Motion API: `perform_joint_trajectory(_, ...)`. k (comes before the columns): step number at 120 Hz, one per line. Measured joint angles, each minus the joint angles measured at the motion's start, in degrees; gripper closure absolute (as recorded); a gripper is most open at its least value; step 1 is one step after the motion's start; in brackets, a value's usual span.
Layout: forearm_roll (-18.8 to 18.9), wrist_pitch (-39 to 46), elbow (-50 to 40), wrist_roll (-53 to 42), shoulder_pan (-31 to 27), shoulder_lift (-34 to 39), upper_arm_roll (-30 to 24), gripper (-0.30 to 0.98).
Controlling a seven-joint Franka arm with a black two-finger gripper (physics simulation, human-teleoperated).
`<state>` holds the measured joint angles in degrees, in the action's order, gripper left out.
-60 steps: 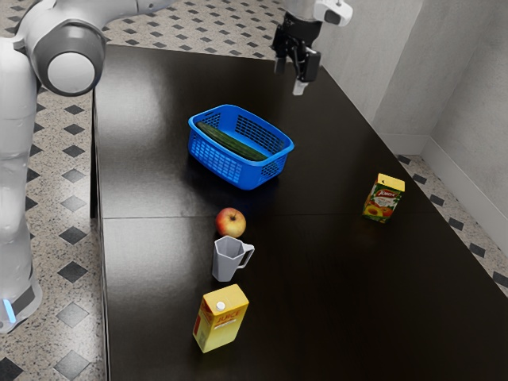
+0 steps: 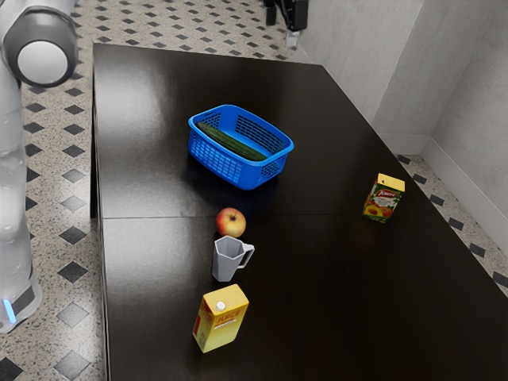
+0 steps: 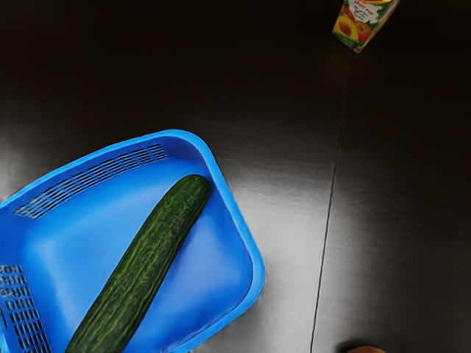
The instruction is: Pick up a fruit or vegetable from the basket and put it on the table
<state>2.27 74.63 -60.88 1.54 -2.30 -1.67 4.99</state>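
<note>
White arm (image 2: 14, 119) of mine at the exterior view's left, beyond the table edge. Next along, on the black table (image 2: 317, 278): yellow juice carton (image 2: 218, 325), upright; grey jug (image 2: 225, 262), handle to the view's right; red-yellow apple (image 2: 231, 222) just beyond it. Past these sits the blue basket (image 2: 252, 176), the cucumber (image 2: 230, 143) lying slantwise in it. Further right, my claw (image 2: 291, 36), raised well apart from the basket; wide or narrow, I cannot tell. No item seen in its grip. Last, the small fruit carton (image 2: 382, 202), upright, alone.

Step in hand: uncertain. Should the apple have come out of the basket, the job is met, and all I need is to keep clear. Nothing here proves that. Otherwise I am ahead of the pick, and the cucumber is my candidate.

Next move, if so: travel over the basket, open up, turn to close across the cucumber's narrow width, near its middle. One end lies close to a basket corner, so the wall could foul a grip taken there. Lift straight, high enough for the trailing end to pass the rim, then lower onto the bare stretch between basket and small carton. Round skin; it may roll on release.
</note>
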Motion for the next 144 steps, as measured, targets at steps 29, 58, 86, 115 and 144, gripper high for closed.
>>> perform_joint_trajectory(29,1.01,-0.59,-1.47,0.11,-1.73,-2.27,0.39,0.0)
perform_joint_trajectory(58,-2.04,0.86,-1.76,0.27,-9.99,-7.37,0.19,0.0)
perform_joint_trajectory(86,-2.45,6.53,-18.46,-0.77,-9.55,-3.17,0.02,0.0)
perform_joint_trajectory(115,-0.22,17.07,-34.89,-6.5,-8.96,1.59,-1.41,0.0)
perform_joint_trajectory(144,0.58,23.28,-39.03,-12.99,-5.93,4.36,0.04,0.0)
